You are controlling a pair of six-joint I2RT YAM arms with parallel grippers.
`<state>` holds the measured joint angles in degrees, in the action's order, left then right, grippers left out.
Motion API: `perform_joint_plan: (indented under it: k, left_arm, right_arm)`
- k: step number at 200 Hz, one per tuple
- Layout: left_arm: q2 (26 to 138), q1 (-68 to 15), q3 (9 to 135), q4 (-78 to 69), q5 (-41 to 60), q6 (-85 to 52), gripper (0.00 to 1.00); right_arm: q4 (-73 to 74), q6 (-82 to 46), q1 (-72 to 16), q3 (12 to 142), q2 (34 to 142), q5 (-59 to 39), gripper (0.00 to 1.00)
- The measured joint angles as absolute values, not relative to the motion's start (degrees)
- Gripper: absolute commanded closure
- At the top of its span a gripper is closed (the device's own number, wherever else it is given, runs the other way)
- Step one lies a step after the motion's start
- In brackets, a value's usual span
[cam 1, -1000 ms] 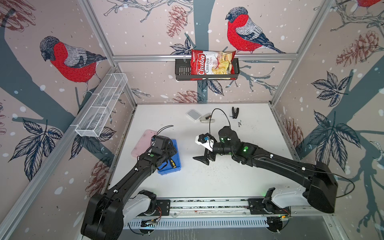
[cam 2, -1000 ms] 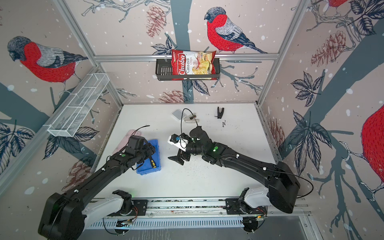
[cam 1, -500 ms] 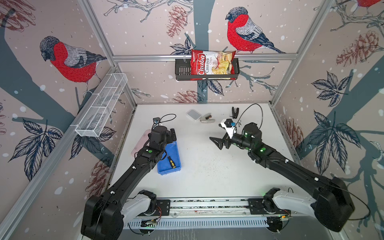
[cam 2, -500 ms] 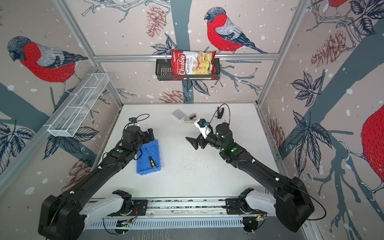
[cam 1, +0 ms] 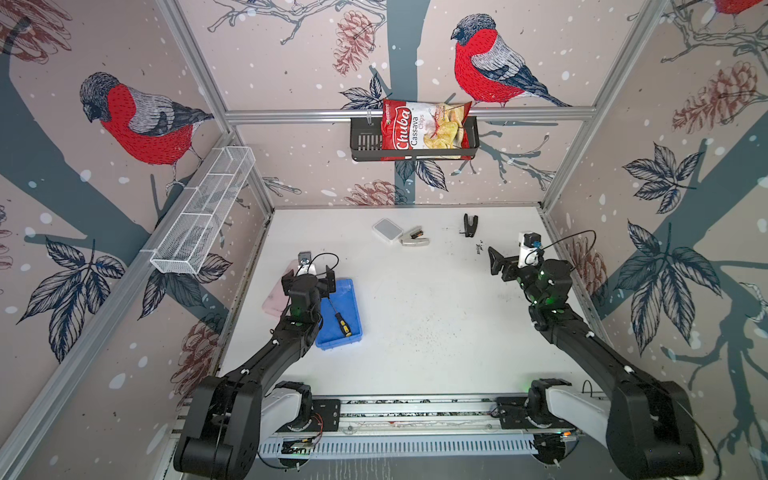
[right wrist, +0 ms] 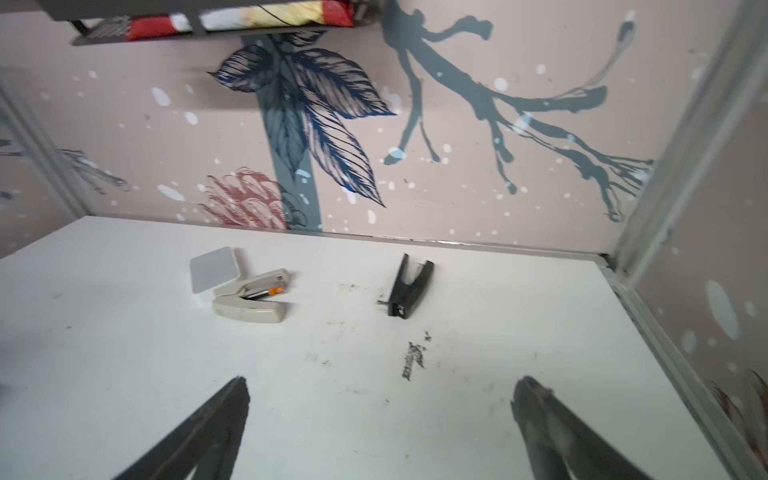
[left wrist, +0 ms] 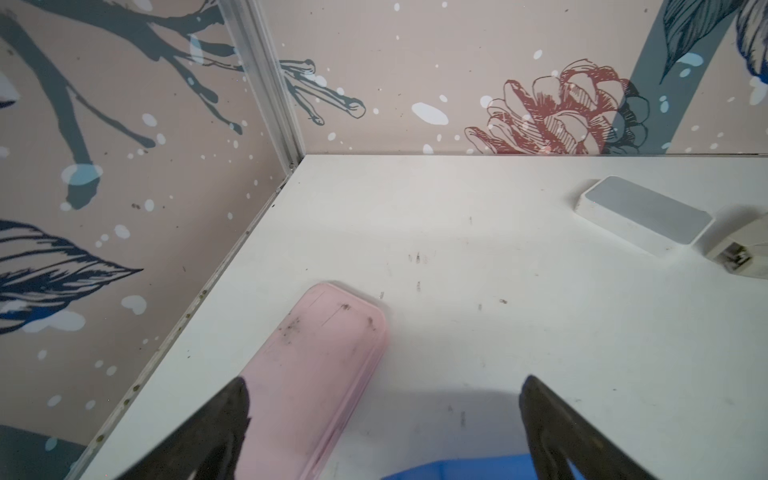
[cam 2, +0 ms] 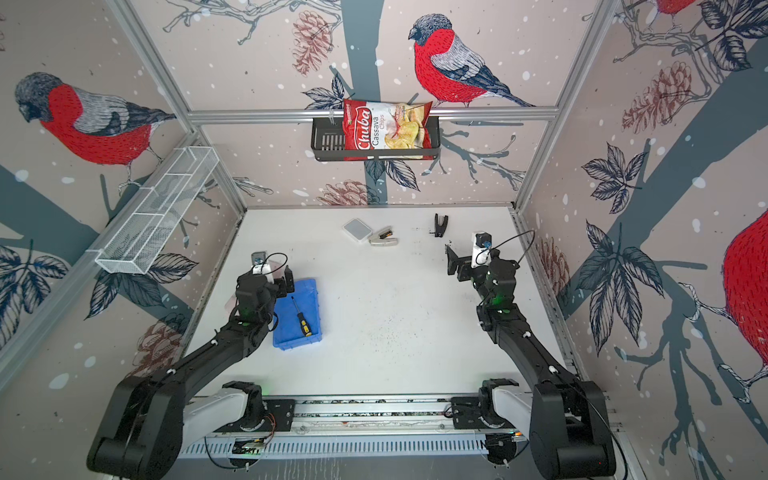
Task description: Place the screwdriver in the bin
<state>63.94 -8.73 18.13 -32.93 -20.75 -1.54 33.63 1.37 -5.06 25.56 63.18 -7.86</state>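
The screwdriver (cam 1: pixel 341 322), black-and-yellow handled with a thin dark shaft, lies loose inside the blue bin (cam 1: pixel 352 297) at the table's left; both top views show it there (cam 2: pixel 302 319). My left gripper (cam 1: pixel 309 279) hovers open above the bin's far end and touches nothing. In the left wrist view the left gripper (left wrist: pixel 384 382) has its jaws wide apart over a pink case and bare table, with a strip of the bin (left wrist: pixel 457 470) at the picture's edge. My right gripper (cam 1: pixel 498 264) is open and empty far off at the right; in its wrist view the right gripper (right wrist: pixel 383 382) frames only tabletop.
A flat pink case (cam 1: pixel 274 297) lies left of the bin, under the left wrist. Near the back wall sit a white flat box (cam 1: pixel 387 229), a beige stapler (cam 1: pixel 414 240) and a black clip tool (cam 1: pixel 470 224). A wire basket (cam 1: pixel 203 216) hangs on the left wall.
My left gripper opened fully and drew back from over the bin toward its far end, leaving the screwdriver lying inside. My right arm swung from the table's middle out to the right.
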Motion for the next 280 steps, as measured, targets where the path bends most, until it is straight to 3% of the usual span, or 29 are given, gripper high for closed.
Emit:
perform_joint_plan:
  k: [60, 132, 280]
  left_arm:
    - [70.57, -4.71, 7.49, -55.72, -16.19, -2.09, 0.00]
    - [87.99, -3.40, 8.75, -75.85, -11.77, 0.01, 0.01]
    - [89.36, -2.90, 13.04, -74.22, -11.03, -0.05, 0.01]
  right_arm:
    - [48.12, -3.18, -0.34, 14.31, 73.14, 1.15, 0.00]
    - [57.63, -4.25, 0.01, 15.42, 81.62, 2.85, 0.00]
    - [61.47, -3.77, 0.49, 15.42, 84.90, 2.44, 0.00]
